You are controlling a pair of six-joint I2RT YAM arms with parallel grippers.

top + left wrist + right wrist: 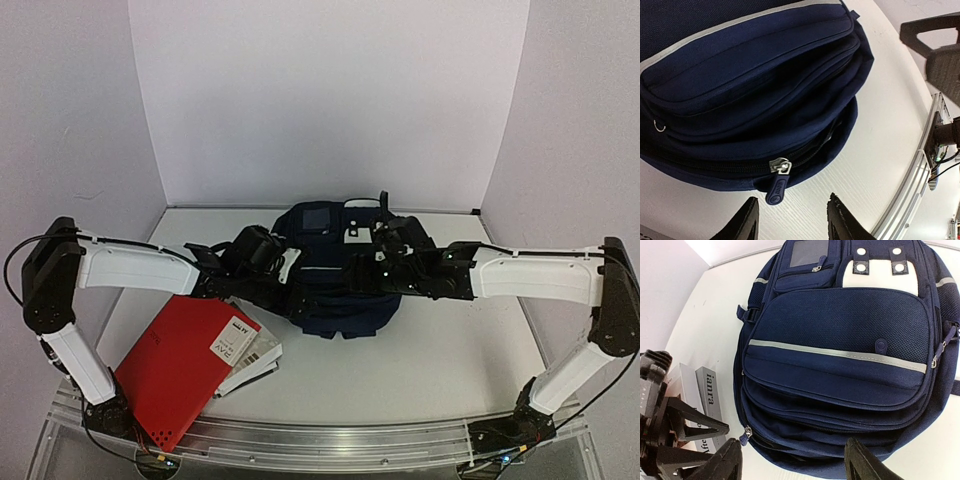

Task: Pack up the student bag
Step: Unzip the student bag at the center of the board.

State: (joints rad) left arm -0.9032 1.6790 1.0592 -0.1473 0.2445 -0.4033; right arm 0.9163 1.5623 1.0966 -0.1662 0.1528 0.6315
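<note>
The student bag [335, 300], dark navy with a grey stripe, lies flat in the middle of the table with its front up. My left gripper [792, 222] is open just off the bag's near edge. The main zip's blue pull tab [776, 189] hangs a little ahead of its left finger, untouched. My right gripper [792, 465] is open wide over the bag's near edge [830, 440], with nothing between its fingers. The zip slider [746, 432] shows at the bag's lower left corner. From above, both grippers [292, 278] [378, 270] meet over the bag.
A red book [175, 365] lies at the near left, with white booklets [250, 352] beside it. They show as grey-white spines [707, 390] in the right wrist view. An aluminium rail [920, 170] runs along the table's near edge. White walls enclose the back and sides.
</note>
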